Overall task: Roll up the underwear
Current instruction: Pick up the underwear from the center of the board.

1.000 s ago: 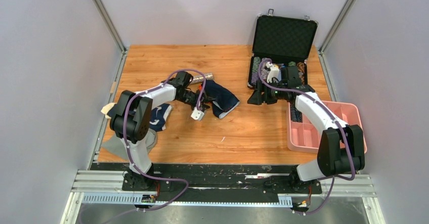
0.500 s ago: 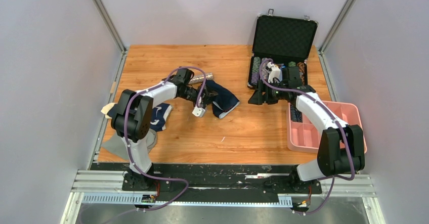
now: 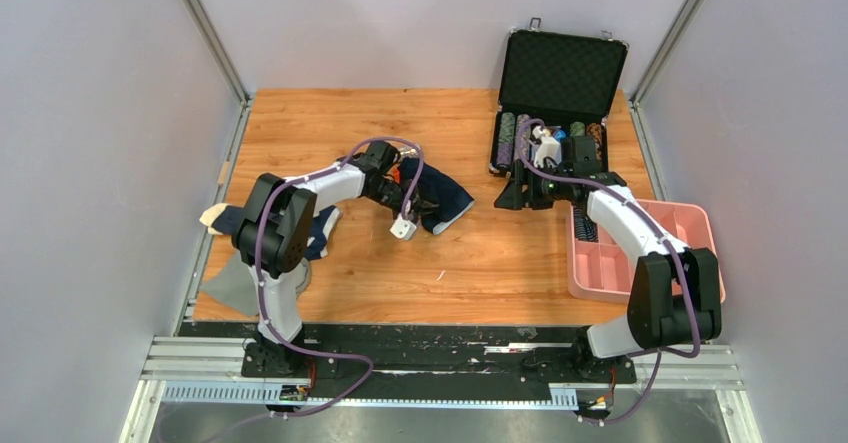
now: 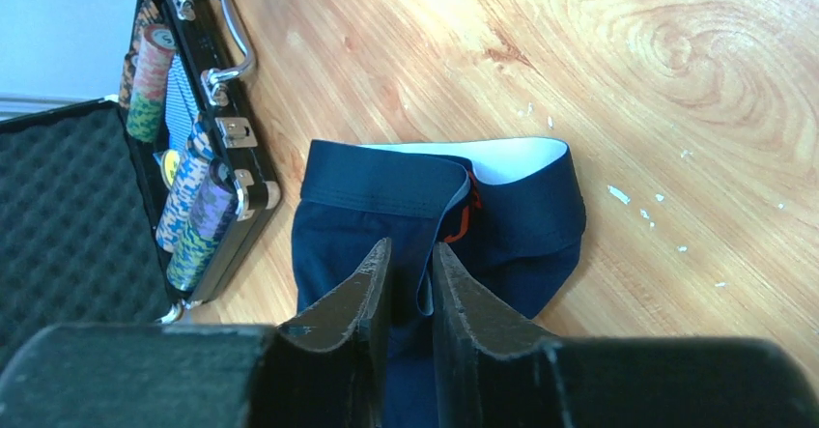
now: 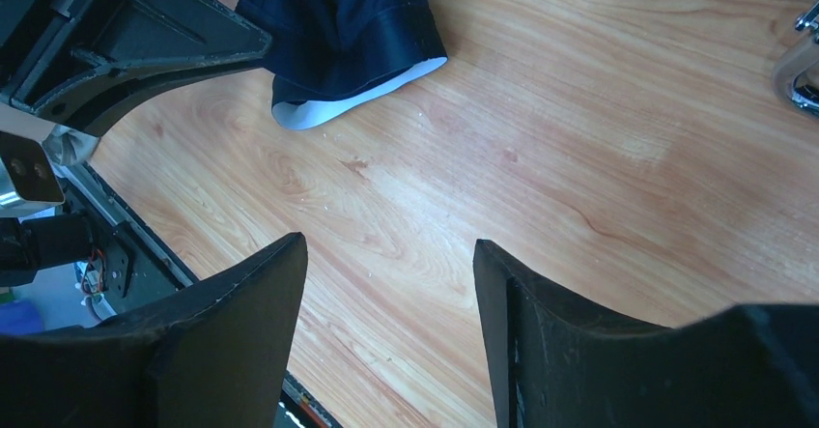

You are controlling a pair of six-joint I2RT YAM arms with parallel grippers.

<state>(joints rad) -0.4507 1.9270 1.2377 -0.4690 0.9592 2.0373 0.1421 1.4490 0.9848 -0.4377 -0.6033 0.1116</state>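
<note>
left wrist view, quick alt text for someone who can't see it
Two dark jaws, a narrow gap between them, reach onto navy underwear lying on a wooden table, its waistband and an orange patch showing. At the left edge sits an open black case holding rolls of patterned cloth.

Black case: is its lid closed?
No, the black case stands open, its foam-lined lid upright and rolls of patterned cloth showing inside.
</note>
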